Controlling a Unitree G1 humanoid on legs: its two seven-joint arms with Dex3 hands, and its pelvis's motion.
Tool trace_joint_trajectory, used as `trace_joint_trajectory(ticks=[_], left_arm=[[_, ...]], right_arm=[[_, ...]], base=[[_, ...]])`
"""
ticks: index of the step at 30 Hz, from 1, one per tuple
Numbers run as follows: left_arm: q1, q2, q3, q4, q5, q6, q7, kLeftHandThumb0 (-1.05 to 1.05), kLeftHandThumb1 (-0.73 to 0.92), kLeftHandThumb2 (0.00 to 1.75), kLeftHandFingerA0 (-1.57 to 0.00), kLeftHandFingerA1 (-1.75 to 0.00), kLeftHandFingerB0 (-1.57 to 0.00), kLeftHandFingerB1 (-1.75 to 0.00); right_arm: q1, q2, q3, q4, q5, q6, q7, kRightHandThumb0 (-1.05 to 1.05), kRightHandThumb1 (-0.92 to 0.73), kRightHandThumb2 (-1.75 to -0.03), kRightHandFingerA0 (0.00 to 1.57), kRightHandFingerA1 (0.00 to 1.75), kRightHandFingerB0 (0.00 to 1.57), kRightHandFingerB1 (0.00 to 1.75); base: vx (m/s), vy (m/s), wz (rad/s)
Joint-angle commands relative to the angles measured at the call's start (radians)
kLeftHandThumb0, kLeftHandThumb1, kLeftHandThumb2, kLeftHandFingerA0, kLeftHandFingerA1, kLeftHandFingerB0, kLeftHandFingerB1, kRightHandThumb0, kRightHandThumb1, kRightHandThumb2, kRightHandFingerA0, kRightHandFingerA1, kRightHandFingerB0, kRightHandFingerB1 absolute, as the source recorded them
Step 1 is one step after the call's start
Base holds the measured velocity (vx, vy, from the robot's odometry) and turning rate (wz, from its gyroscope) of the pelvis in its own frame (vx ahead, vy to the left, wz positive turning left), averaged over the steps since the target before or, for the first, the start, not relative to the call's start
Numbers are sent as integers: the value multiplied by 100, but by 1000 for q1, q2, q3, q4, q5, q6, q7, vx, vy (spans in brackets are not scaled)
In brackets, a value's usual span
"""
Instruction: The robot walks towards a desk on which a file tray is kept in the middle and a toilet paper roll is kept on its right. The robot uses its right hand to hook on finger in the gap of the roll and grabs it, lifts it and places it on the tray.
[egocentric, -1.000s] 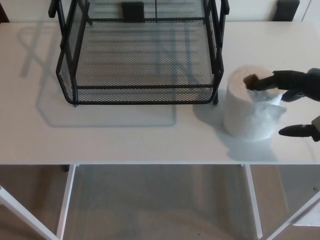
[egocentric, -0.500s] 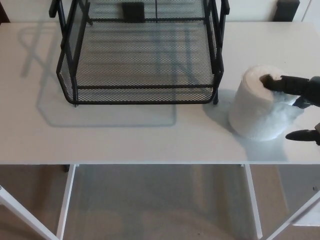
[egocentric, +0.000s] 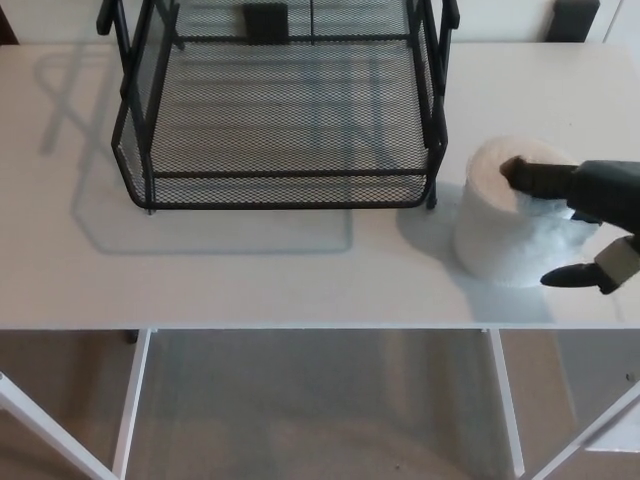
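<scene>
A white toilet paper roll stands on the white desk, just right of the black mesh file tray and close to its front right corner. My right hand comes in from the right edge. One black finger is hooked into the roll's core hole from above, and the thumb sits low by the roll's right side. The roll leans slightly and its base looks to rest on the desk. My left hand does not show.
The tray's tall wire posts rise right beside the roll. The desk's front edge runs just below the roll, with white desk legs and floor beneath. Dark objects stand behind the desk at the top.
The roll shifted right and tipped half a second ago, then came back left a little. My right hand has reached further into view, its finger staying in the core.
</scene>
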Motion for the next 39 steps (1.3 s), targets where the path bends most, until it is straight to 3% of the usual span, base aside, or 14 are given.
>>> trace_joint_trajectory(ticks=[1,2,3,6,7,10,12,13,14,15,26,35,36,39], left_arm=[[-5,11,8,-12,-9,-25,-1,-61,81,64,-25,-53,-30,-45],[-14,8,9,0,-9,-25,4,-68,65,100,-31,-61,-24,-54],[-25,8,2,21,2,-33,14,-59,81,64,-26,-54,-31,-45],[-25,8,-4,14,9,-26,25,-60,80,64,-29,-55,-33,-46],[-29,5,0,23,8,-28,36,-64,65,101,-36,-64,-27,-54],[-40,5,0,32,10,-13,48,-59,63,100,-37,-63,-25,-54],[-30,8,-4,11,9,-17,33,-64,64,99,-31,-61,-27,-54],[-28,7,0,3,3,-11,29,-64,64,99,-31,-61,-27,-54],[-33,5,3,5,0,-11,33,-63,64,99,-32,-62,-27,-55],[-32,4,1,3,2,-8,34,-63,64,98,-30,-60,-27,-54],[-65,10,-6,44,12,-28,47,-57,62,98,-35,-62,-25,-53],[-56,19,8,-12,-6,38,47,-52,61,101,-39,-64,-26,-54],[-45,19,9,-20,-7,15,38,-54,79,62,-42,-57,-35,-46],[-48,15,14,-4,-5,7,49,-53,78,62,-45,-59,-37,-48]], right_arm=[[-25,-10,63,22,-133,-55,-78,-55,-48,-79,77,70,19,42],[-34,-20,83,33,-165,-88,-113,-48,-59,-58,87,73,29,32],[-45,-41,128,45,-251,-112,-172,-47,-56,-57,87,138,36,36],[-70,-77,205,68,-374,-136,-241,-40,-52,-59,91,144,41,37],[-81,-90,234,73,-417,-132,-246,-35,-56,-60,91,142,43,36],[-90,-106,261,116,-452,-153,-341,-24,-61,-61,89,157,62,44],[-103,-109,285,144,-486,-157,-405,-34,-60,-59,84,170,81,75],[-106,-110,292,151,-492,-158,-426,-34,-60,-59,84,170,81,75],[-112,-108,302,149,-506,-144,-435,-35,-42,-86,117,136,78,89],[-107,-100,298,146,-497,-144,-448,-30,-62,-58,84,174,77,96],[-70,-32,218,180,-373,-150,-605,-34,-60,-61,83,167,89,58],[-81,-136,110,134,-323,-265,-565,-28,-62,-57,80,173,89,89],[-80,-153,91,122,-303,-275,-535,-29,-62,-56,77,173,88,89],[-80,-195,15,96,-248,-290,-484,-27,-62,-57,78,169,88,94]], base=[[0,0,0],[0,0,0],[0,0,0],[0,0,0],[0,0,0],[0,0,0],[0,0,0],[0,0,0],[0,0,0],[0,0,0],[0,0,0],[0,0,0],[0,0,0],[0,0,0]])
